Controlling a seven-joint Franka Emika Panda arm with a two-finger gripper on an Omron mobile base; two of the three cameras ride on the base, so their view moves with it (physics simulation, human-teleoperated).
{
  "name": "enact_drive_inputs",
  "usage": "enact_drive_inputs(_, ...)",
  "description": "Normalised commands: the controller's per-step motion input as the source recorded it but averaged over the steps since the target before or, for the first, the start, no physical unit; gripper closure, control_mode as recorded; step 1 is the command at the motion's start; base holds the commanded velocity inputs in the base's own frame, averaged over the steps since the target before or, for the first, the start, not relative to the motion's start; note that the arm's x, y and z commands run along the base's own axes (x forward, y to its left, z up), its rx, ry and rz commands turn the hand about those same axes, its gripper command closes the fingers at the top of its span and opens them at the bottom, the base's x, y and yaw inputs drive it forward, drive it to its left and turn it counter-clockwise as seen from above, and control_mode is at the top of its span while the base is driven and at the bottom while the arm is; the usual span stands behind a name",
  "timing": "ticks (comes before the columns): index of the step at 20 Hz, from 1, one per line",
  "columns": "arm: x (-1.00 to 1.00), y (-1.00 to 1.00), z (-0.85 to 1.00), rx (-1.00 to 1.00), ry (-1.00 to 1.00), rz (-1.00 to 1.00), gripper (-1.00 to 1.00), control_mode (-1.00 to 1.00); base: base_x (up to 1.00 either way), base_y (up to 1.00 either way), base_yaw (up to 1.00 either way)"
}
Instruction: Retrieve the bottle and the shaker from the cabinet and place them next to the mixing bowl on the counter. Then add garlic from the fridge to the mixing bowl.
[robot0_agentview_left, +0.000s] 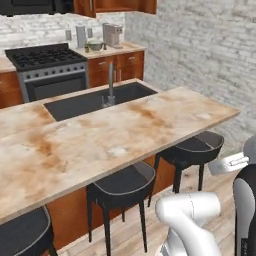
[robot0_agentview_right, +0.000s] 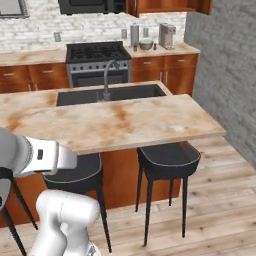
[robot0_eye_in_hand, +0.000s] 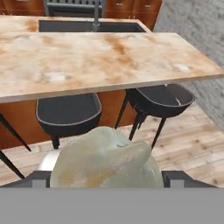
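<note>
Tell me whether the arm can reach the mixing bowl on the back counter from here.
Probably not. The mixing bowl sits on the far counter beside the stove; the island and stools stand between. Driving round looks necessary.

Marble island counter (robot0_agentview_left: 125, 135) with sunken sink (robot0_agentview_left: 95, 100)

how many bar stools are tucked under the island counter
3: one stool at the counter's right end, one in the middle, one at the left, cut off by the frame edge. More may be hidden.

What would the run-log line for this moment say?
stage: carrying garlic toward bowl | gripper: shut on garlic | ahead: island counter, stools beneath | mixing bowl: on far counter beside stove
</note>
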Motion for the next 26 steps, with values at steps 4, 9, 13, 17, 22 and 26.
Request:
enact_drive_inputs(4, 0.0, 0.0, 0.0, 0.0, 0.0, 0.0, 1.0, 1.0, 0.96, -1.0, 0.14)
enact_drive_inputs(9, 0.0, 0.0, 0.0, 0.0, 0.0, 0.0, 1.0, 1.0, 0.76, -1.0, 0.1)
enact_drive_inputs(13, 0.0, 0.0, 0.0, 0.0, 0.0, 0.0, 1.0, 1.0, 0.65, -1.0, 0.09)
enact_drive_inputs(17, 0.0, 0.0, 0.0, 0.0, 0.0, 0.0, 1.0, 1.0, 0.86, -1.0, 0.13)
enact_drive_inputs(22, 0.0, 0.0, 0.0, 0.0, 0.0, 0.0, 1.0, 1.0, 0.95, -1.0, 0.23)
enact_drive_inputs(26, 0.0, 0.0, 0.0, 0.0, 0.0, 0.0, 1.0, 1.0, 0.76, -1.0, 0.29)
